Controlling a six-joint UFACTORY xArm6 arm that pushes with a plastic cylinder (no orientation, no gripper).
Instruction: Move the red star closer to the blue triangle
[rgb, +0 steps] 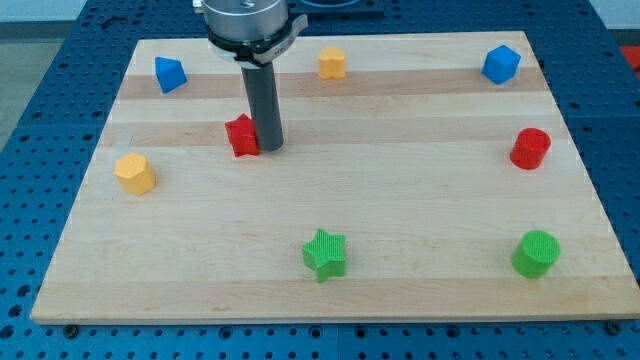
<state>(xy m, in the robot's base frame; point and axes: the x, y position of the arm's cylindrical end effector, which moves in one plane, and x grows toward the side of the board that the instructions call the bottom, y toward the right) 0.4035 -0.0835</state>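
Observation:
The red star (241, 135) lies on the wooden board (330, 250), left of centre. My tip (270, 148) stands right against its right side, touching or nearly touching it. The rod partly hides the star's right edge. The blue triangle (169, 74) lies near the board's top left corner, up and to the left of the red star, well apart from it.
A yellow block (134, 173) lies at the left edge. An orange-yellow block (332, 63) and a blue cube (501, 64) lie along the top. A red cylinder (530, 149) and a green cylinder (536, 253) lie at the right. A green star (325, 254) lies at the bottom centre.

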